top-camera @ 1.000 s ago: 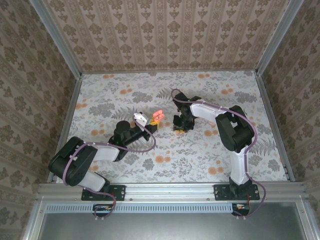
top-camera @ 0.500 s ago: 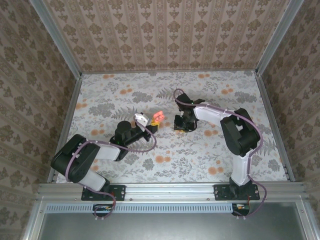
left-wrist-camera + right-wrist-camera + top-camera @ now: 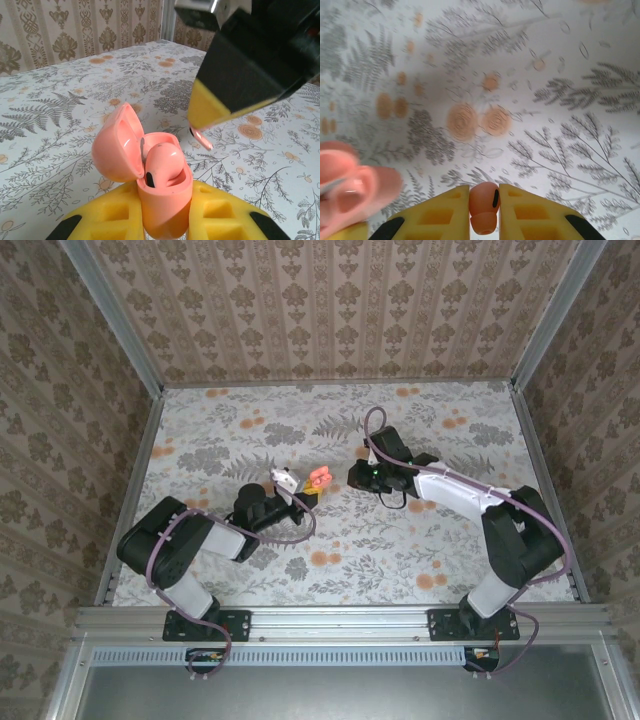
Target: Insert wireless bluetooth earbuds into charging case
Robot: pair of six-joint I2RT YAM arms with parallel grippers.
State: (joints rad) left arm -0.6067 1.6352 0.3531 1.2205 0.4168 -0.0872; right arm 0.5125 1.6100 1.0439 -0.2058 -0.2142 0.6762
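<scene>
Whereas a second ago the right gripper (image 3: 484, 212) was pointing down at the floral table (image 3: 420, 540), it is now reaching sideways with its elbow swung farther right, its yellow fingers (image 3: 440, 215) pinching one coral earbud (image 3: 484, 205) just beside the open charging case (image 3: 165, 200). The left gripper (image 3: 167, 220) is still clamping that case upright near the table's middle, lid (image 3: 117, 150) tipped back and the other earbud (image 3: 162, 162) sitting inside.
</scene>
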